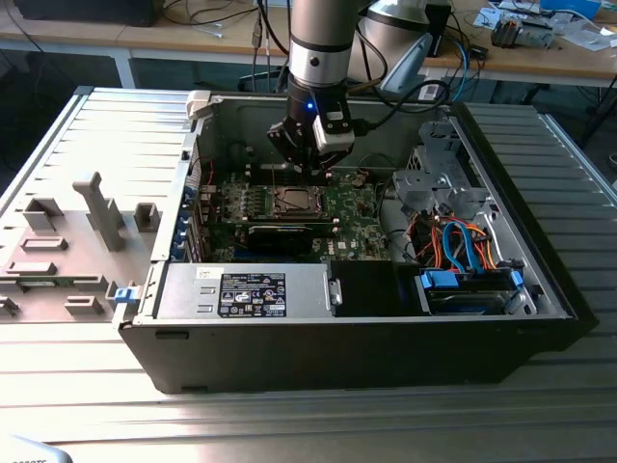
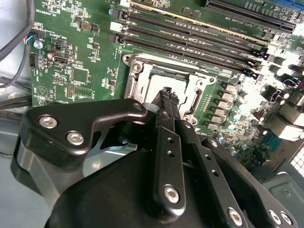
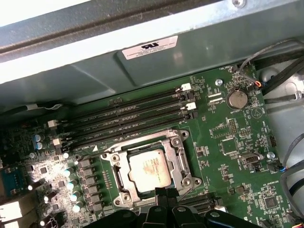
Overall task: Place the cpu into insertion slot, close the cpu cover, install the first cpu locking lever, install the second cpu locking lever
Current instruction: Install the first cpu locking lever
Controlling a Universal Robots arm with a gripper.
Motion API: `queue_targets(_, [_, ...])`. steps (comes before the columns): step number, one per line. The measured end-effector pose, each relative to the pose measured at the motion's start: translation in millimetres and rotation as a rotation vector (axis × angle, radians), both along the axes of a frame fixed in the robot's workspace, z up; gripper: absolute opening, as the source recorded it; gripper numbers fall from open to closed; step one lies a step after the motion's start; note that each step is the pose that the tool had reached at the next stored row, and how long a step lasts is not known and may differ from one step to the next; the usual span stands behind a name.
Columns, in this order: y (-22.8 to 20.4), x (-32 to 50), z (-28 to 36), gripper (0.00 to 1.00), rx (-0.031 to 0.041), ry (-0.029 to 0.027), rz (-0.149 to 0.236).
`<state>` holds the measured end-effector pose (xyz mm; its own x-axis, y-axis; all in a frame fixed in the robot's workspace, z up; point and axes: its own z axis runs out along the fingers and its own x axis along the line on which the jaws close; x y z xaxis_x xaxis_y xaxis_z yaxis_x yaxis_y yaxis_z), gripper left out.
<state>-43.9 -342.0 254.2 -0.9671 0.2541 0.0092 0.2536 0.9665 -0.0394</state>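
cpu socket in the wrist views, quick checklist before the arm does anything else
1. cpu seated flat in the insertion slot: ok, silvery top sits level inside the rim.
2. cpu cover down over the chip: looks ok, frame lies around it.
3. Locking levers latched: cannot tell.
4. end effector lined up with the socket: ok, tips at its edge in both wrist views.
5. End effector holding anything: cannot tell.
6. Memory slots clear of the arm: ok.

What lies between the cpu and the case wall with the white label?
In the first wrist view, the cover frame's edge and four parallel memory slots on green board lie between the cpu and the labelled case wall.
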Motion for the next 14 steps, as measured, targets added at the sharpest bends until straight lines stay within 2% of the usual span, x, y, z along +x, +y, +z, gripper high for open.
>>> queue_targets(14, [0.0,0.0,0.0,0.11,0.0000,0.0000,0.024])
